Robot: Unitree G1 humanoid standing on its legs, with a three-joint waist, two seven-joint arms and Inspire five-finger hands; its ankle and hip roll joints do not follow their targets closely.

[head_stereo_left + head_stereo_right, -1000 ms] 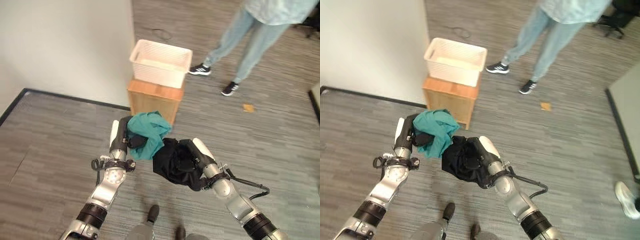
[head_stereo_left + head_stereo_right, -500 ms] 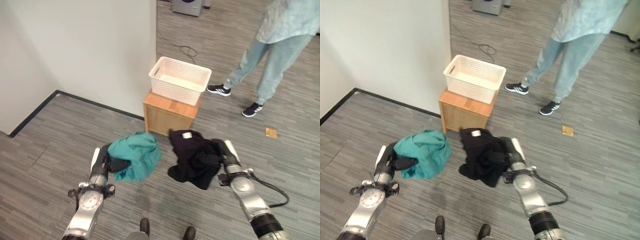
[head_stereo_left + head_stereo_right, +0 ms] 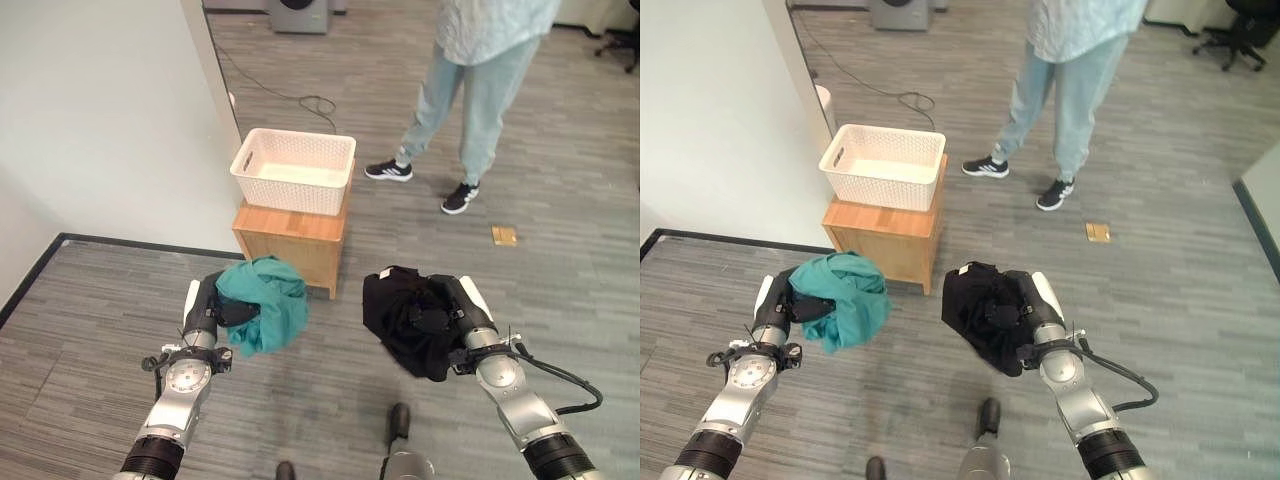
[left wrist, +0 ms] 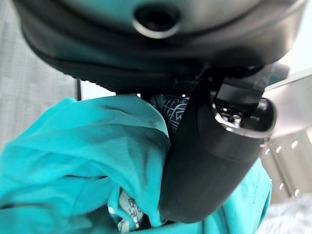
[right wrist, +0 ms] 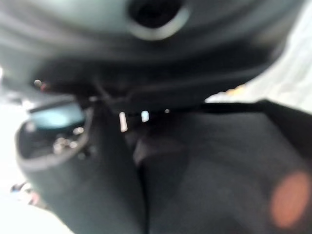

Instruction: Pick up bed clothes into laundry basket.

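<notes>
Your left hand (image 3: pixel 212 312) is raised in front of you with its thumb and fingers curled into a bunched teal garment (image 3: pixel 262 303); the left wrist view confirms the thumb pressed into the teal folds, so the pinch is secure. The garment hangs clear of the floor (image 3: pixel 90 320), draping to the inner side of the hand. Your right hand (image 3: pixel 452 318) is held up at a similar height and is closed on a black garment (image 3: pixel 405 315), which wraps over its fingers and sags below the palm; the right wrist view shows dark cloth lying against the hand. The two bundles are well apart from each other, teal on your left and black on your right. The white laundry basket (image 3: pixel 292 170) sits on top of a small wooden cabinet (image 3: pixel 288 242), which stands against the end of a white wall (image 3: pixel 110 110). The basket is beyond and above the teal garment, nearer your left hand than your right. A person (image 3: pixel 470 90) in light jeans stands on the floor beyond the cabinet, toward your right. A small tan object (image 3: pixel 504 235) lies on the floor near the person's shoes.
</notes>
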